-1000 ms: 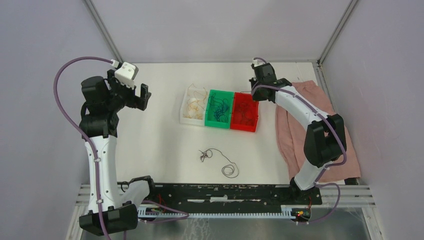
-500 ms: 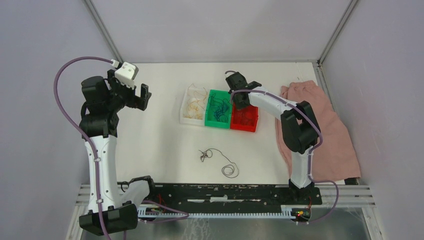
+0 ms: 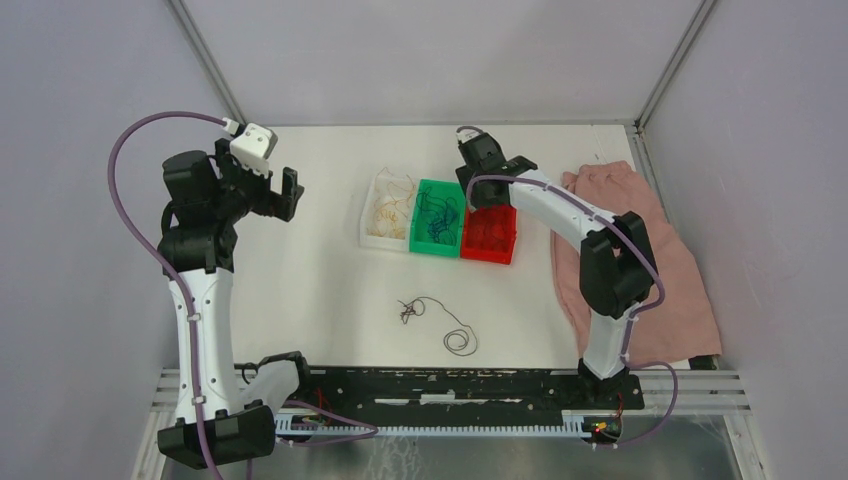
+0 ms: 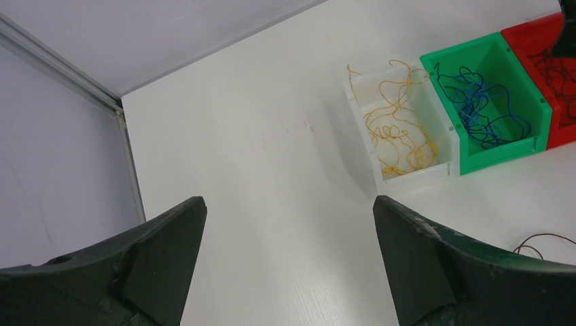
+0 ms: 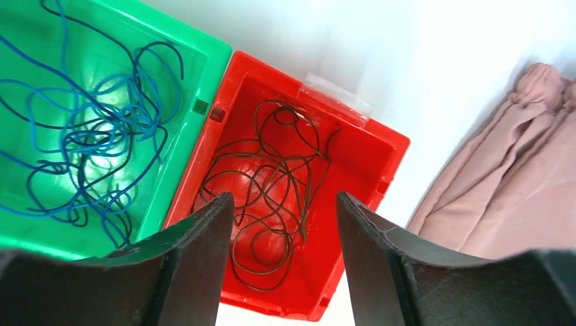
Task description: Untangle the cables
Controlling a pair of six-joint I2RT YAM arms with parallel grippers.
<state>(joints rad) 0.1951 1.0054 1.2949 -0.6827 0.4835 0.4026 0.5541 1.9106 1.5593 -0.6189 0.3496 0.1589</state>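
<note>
Right gripper (image 5: 284, 200) hangs over the red bin (image 5: 377, 159), jaws apart, nothing between them. Left gripper (image 4: 289, 204) hovers high over the table (image 4: 272, 136) at the left, likewise spread and empty. Dark brown strands (image 5: 272, 176) lie coiled in the red bin, blue strands (image 5: 88, 136) in the green bin (image 5: 201, 81) touching it, and yellow-tan strands (image 4: 397, 136) in the white bin (image 4: 414, 178). A loose tangle (image 3: 407, 312) lies on the open table nearer the arm bases, well apart from the bins, knotted at one end and coiled at the other. Risks as judged: springy brown loops reach near the bin walls, so a low pass of the fingers could snag one and drag sorted wire out, or into the green bin. The strands are hair-thin, so a pinch on the table may miss or slide off. Pulling the knot from one end with nothing holding the other would likely tighten it. The pink cloth (image 3: 650, 260) lies just beside the right arm and could catch.
</note>
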